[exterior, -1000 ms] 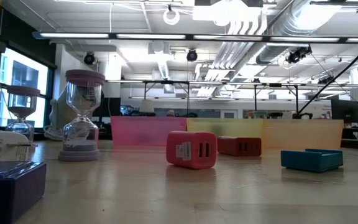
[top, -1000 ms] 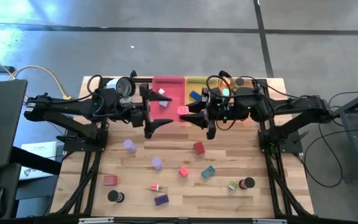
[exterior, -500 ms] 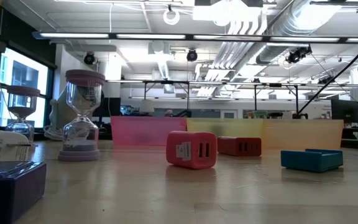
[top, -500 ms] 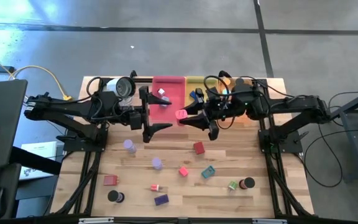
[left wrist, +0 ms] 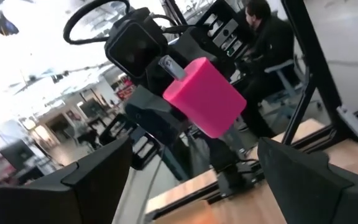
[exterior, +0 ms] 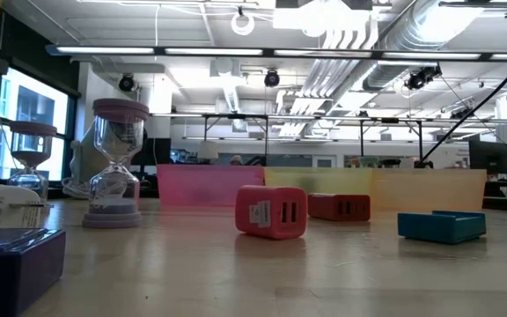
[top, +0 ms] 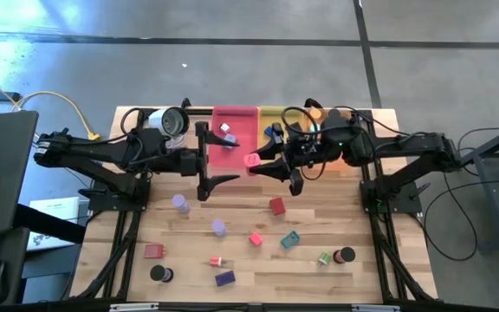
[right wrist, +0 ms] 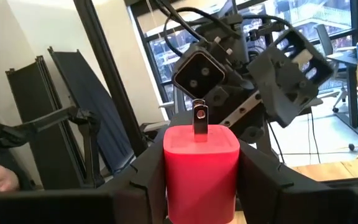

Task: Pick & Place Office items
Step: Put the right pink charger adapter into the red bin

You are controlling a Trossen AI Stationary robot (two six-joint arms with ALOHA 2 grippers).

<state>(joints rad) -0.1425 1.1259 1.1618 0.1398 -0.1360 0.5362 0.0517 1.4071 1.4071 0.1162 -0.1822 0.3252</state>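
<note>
Right end effector is clamped on a pink plug block, holding it up off the table just beside the pink tray at the far edge; prongs show on the block in the right wrist view. Left end effector faces it across a small gap w/ fingers spread apart & nothing in them, over the same tray. Many of the small items lie loose on the near half of the table, e.g. a red block, teal block, purple block, black disc.
</note>
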